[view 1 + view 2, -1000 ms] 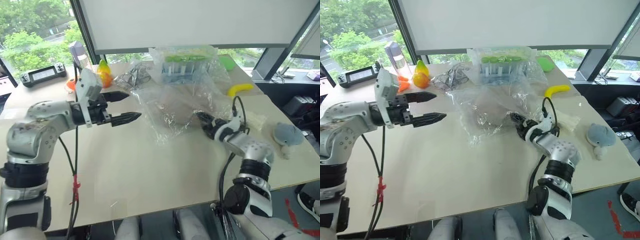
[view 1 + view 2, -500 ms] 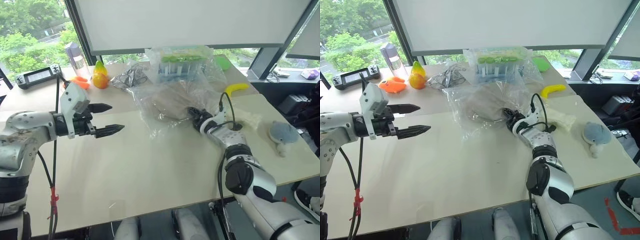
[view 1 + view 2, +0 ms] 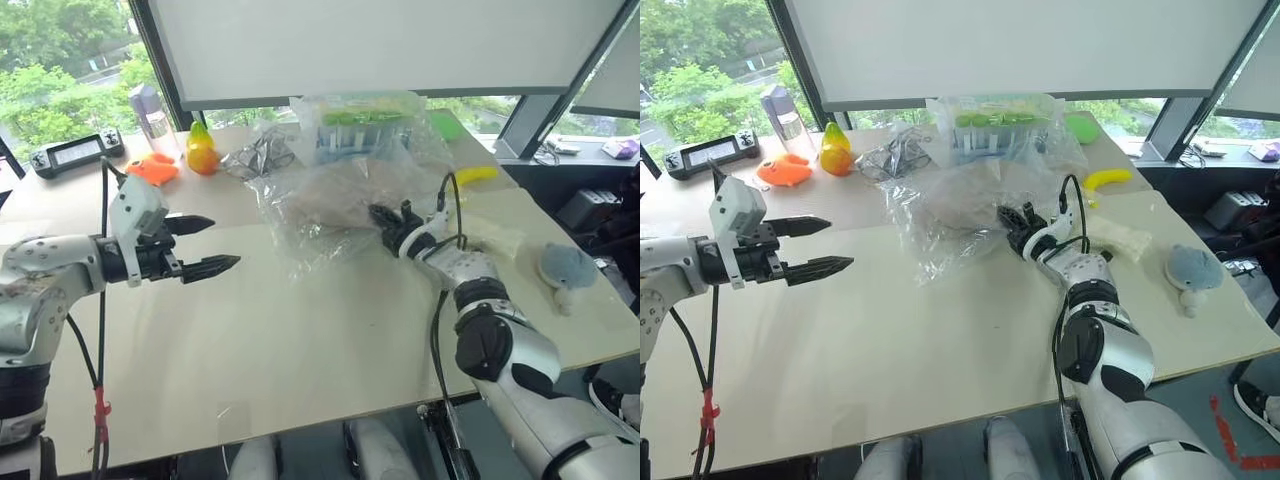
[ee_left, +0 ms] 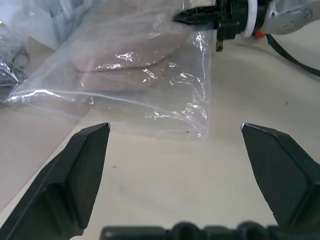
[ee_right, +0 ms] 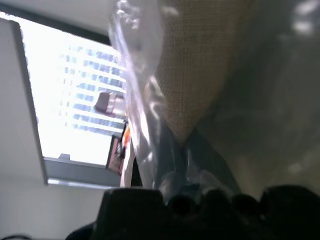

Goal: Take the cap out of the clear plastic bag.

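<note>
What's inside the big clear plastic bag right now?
The cap, beige, shows through the clear plastic bag. Its underside and brim are hidden by wrinkled film.

On the worktop (image 3: 940, 350) I count one cap (image 3: 965, 200), inside one clear plastic bag (image 3: 940, 235). Toward the far edge there is one more bag, holding green and blue items (image 3: 1002, 128), and one small bag of dark cables (image 3: 890, 155). I also count one banana (image 3: 1107, 179), one pear (image 3: 835, 148), one orange fish toy (image 3: 785, 169), one bottle (image 3: 779, 110), one handheld controller (image 3: 702, 156), and one grey plush (image 3: 1195, 270) near the right edge.
</note>
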### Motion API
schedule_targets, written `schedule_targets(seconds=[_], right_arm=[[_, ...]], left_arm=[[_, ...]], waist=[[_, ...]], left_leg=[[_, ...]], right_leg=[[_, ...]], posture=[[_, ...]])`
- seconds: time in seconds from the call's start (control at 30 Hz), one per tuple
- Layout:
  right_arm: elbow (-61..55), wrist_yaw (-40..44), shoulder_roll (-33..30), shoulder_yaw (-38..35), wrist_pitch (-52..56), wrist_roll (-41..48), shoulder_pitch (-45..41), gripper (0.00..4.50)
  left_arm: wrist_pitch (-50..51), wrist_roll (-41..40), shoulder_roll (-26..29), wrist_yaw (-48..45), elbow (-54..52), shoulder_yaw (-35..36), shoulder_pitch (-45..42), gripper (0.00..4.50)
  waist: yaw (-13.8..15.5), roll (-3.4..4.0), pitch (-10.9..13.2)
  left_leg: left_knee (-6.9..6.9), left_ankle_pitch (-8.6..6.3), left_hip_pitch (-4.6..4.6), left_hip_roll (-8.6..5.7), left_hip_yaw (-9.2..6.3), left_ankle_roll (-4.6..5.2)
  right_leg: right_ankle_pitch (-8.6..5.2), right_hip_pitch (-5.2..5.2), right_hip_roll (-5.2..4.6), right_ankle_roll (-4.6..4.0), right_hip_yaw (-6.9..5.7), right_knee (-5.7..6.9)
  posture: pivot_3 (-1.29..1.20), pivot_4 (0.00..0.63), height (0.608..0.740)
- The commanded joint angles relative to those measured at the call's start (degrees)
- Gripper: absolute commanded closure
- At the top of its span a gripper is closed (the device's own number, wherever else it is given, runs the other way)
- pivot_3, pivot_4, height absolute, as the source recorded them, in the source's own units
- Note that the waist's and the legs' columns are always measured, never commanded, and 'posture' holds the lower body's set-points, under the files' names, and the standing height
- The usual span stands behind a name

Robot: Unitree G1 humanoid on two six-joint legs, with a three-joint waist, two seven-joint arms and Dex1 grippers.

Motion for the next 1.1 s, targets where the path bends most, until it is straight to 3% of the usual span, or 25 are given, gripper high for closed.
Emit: schedule_targets(seconds=[0.03,0.23,0.43,0.7,0.83,1.1], right_arm=[[-6.6,10.2,-0.7,4.5,6.4,1.6,-4.6,4.43],[-8.9,25.6,-0.2,17.3,11.2,-3.1,-5.8,4.43],[-5.4,38.8,0.9,27.4,8.8,-8.8,-9.8,4.43],[10.6,34.5,0.4,28.7,-8.2,-19.4,-12.0,4.43],[13.1,27.2,1.0,31.7,-15.9,-26.6,-10.5,4.43],[13.8,19.1,1.9,25.0,-23.9,-26.7,-11.6,1.86]], left_arm=[[0.1,-1.4,0.8,-0.4,-2.4,2.2,0.4,0.0],[1.4,-3.7,0.9,-0.7,-4.5,3.1,2.7,0.0],[1.9,-4.0,0.8,0.9,-6.1,5.2,5.6,0.0],[2.8,-5.2,0.1,3.2,-9.2,6.8,8.5,0.0],[3.3,-6.0,-0.3,4.3,-10.6,7.0,9.4,0.0],[4.3,-7.4,-1.0,6.1,-11.7,5.3,8.5,0.0]], waist=[[0.0,0.01,0.0],[0.3,0.01,0.0],[0.3,0.02,0.0],[0.7,0.01,0.0],[0.9,0.01,0.0],[0.3,0.01,0.0]], left_leg=[[-0.03,0.0,-0.05,0.0,0.0,0.0],[-0.2,-0.01,-0.05,-0.03,0.0,-0.01],[-0.16,-0.01,-0.04,-0.04,0.0,-0.01],[-0.14,-0.01,-0.01,-0.06,-0.02,-0.02],[-0.13,-0.01,-0.03,-0.09,-0.01,-0.02],[-0.13,-0.01,0.05,-0.06,-0.01,-0.02]], right_leg=[[0.0,-0.07,0.0,0.0,0.01,0.0],[-0.01,-0.05,-0.04,0.01,-0.02,-0.12],[-0.02,-0.08,-0.05,0.02,-0.03,-0.06],[-0.02,-0.03,-0.08,0.01,-0.07,-0.08],[-0.01,-0.04,-0.11,0.01,-0.05,-0.08],[0.0,-0.01,-0.08,-0.02,-0.03,0.01]], posture=[[0.0,0.15,0.74],[0.0,0.15,0.74],[0.0,0.15,0.74],[0.0,0.15,0.74],[0.0,0.15,0.74],[0.0,0.15,0.74]])
